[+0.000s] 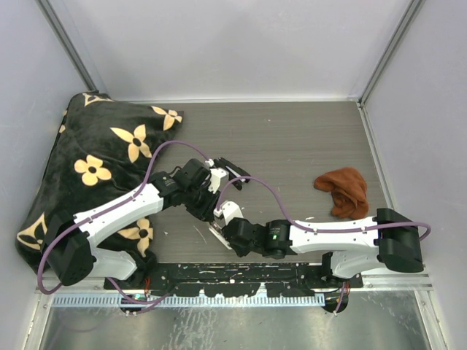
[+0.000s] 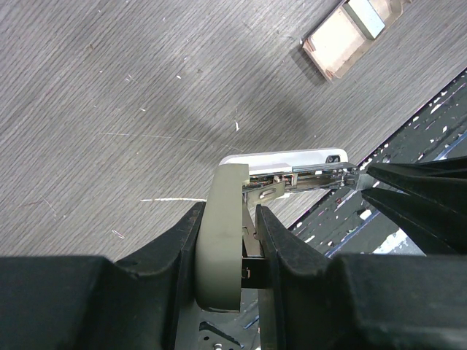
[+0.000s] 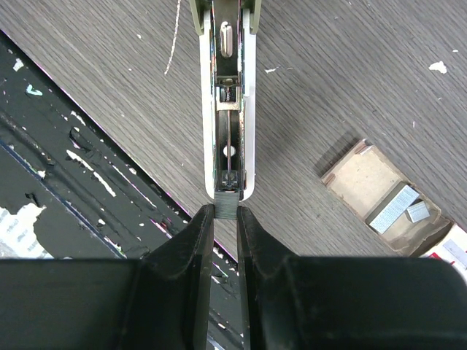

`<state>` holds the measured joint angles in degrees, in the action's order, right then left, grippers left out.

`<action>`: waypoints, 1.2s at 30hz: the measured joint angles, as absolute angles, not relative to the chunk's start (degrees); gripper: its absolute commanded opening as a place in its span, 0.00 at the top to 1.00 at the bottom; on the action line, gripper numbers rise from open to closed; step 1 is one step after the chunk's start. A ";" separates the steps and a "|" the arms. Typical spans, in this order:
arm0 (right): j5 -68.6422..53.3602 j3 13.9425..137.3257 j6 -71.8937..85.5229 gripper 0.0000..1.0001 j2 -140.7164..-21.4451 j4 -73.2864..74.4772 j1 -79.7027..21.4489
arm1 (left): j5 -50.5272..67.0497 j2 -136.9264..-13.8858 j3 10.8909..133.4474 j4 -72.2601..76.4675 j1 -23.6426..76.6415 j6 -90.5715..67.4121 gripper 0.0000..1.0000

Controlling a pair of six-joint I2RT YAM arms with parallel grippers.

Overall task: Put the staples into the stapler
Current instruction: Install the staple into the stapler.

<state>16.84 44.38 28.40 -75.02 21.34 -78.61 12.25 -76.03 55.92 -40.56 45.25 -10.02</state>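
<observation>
A small open cardboard box (image 3: 365,179) is seen lying flat on the grey wood-grain worktop (image 1: 306,138), with two loose staple strips (image 3: 394,208) inside it and a red-and-white edge showing at one end. Nearer the arm bases, the staples (image 3: 225,206), a short ribbed grey block, are pinched end-on between the narrowly set fingers of the right hand (image 3: 225,219). The block is held right at the open end of the stapler (image 3: 228,109), in line with its metal channel, where the spring and rod are exposed between white side walls. Whether the block has entered the channel or only touches its mouth cannot be told. The stapler is held above the worktop by the left hand (image 2: 230,211), whose fingers are closed on the raised cream-green cover (image 2: 220,240), so that the cover stands at an angle to the white base and magazine. The two hands are met tip to tip near the middle of the worktop. Farther off, a crumpled rust-brown cloth (image 1: 343,191) is found to the right, well apart from the stapler, and a black blanket with cream flowers (image 1: 95,160) is heaped along the left side.
</observation>
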 measured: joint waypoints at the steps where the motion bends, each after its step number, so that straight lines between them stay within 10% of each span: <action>1: 16.84 44.38 28.42 0.82 -75.02 21.43 -78.63 | 12.25 -76.03 55.92 -40.56 45.25 -10.02 1.00; 36: 15.79 44.69 28.93 0.82 -76.77 22.06 -77.28 | 12.27 -76.05 55.92 -40.47 45.25 -10.00 1.00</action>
<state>15.79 44.69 28.93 -76.77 22.06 -77.28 12.27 -76.05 55.92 -40.47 45.25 -10.00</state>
